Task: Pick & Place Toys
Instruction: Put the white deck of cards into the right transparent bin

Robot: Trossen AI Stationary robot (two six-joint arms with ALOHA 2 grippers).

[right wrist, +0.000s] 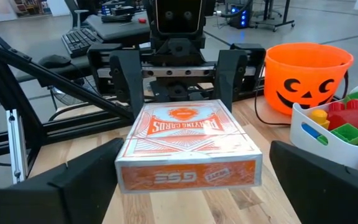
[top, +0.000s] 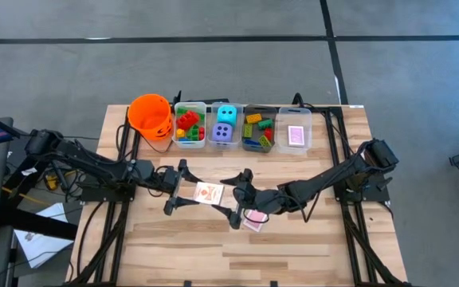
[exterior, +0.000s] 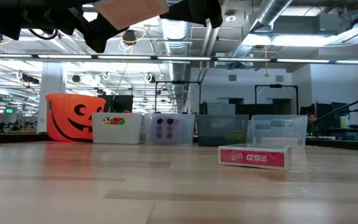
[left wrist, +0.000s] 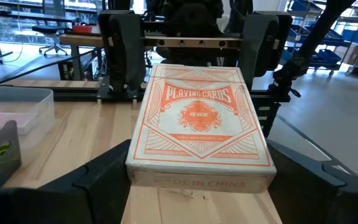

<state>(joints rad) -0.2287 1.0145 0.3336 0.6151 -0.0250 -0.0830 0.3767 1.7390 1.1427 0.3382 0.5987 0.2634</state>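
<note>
Over the table (top: 309, 239), well in front of the row of bins (top: 296, 148): left end effector (top: 198, 191) clamped on the sides of an orange playing-card box (top: 208, 193), held aloft. Facing it, close, right end effector (top: 240, 196), fingers wide apart, empty. Looks like a handover. Bring the right fingers in level around the box's free end, square to its sides, close fully, and only then release the left. Mind the second, pink card box (top: 253, 222) lying flat on the table just underneath.

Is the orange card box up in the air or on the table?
In the air: the left gripper holds the card box above the table.
</note>
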